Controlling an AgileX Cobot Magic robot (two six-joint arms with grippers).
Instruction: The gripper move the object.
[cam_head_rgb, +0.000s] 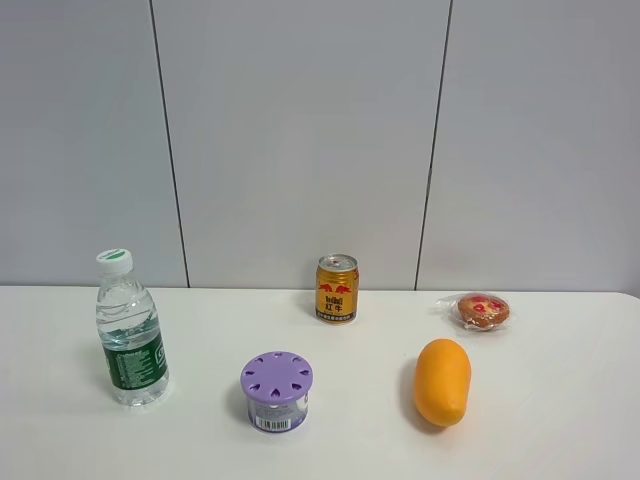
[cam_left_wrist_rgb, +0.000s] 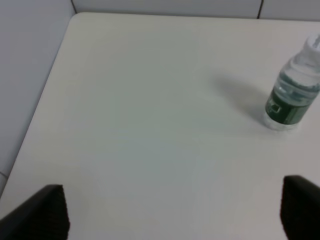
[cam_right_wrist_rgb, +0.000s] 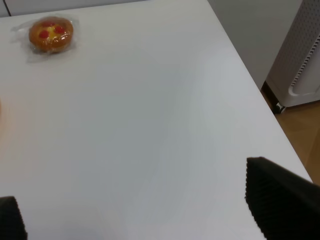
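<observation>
The orange-yellow mango lies on the white table, right of centre near the front, its long axis running front to back. No gripper shows in the exterior high view. In the left wrist view my left gripper is open, its black fingertips wide apart over bare table, with nothing between them. In the right wrist view my right gripper is open too, its fingertips spread over bare table near the right edge. Only a faint orange sliver of the mango shows at that view's left edge.
A water bottle stands at the left, also in the left wrist view. A purple-lidded jar stands front centre, a gold can at the back, a wrapped bun back right, also in the right wrist view. A white appliance stands off the table's right edge.
</observation>
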